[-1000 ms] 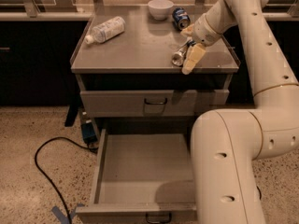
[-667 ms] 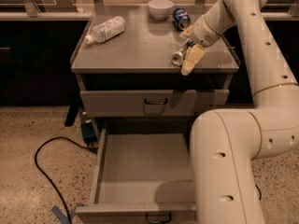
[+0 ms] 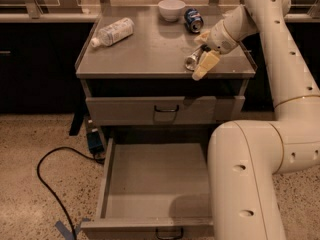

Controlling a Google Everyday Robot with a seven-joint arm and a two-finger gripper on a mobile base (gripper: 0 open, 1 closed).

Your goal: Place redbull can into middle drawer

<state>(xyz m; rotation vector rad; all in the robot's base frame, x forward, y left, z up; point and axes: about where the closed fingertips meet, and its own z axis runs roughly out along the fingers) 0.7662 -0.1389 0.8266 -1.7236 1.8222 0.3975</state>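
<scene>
Gripper (image 3: 198,57) closing on the redbull can (image 3: 191,62) at the cabinet top's (image 3: 150,54) front right
The fingers (image 3: 205,65) are still open around the tilted can; below, the middle drawer (image 3: 150,184) stands pulled out, the upper drawer (image 3: 130,111) closed; a dark blue can (image 3: 193,19) lies behind

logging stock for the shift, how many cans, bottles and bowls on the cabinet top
cans: 2, the redbull can under the gripper at the cabinet top front right edge, plus a dark blue can
bottles: 1
bowls: 1
total: 4
</scene>
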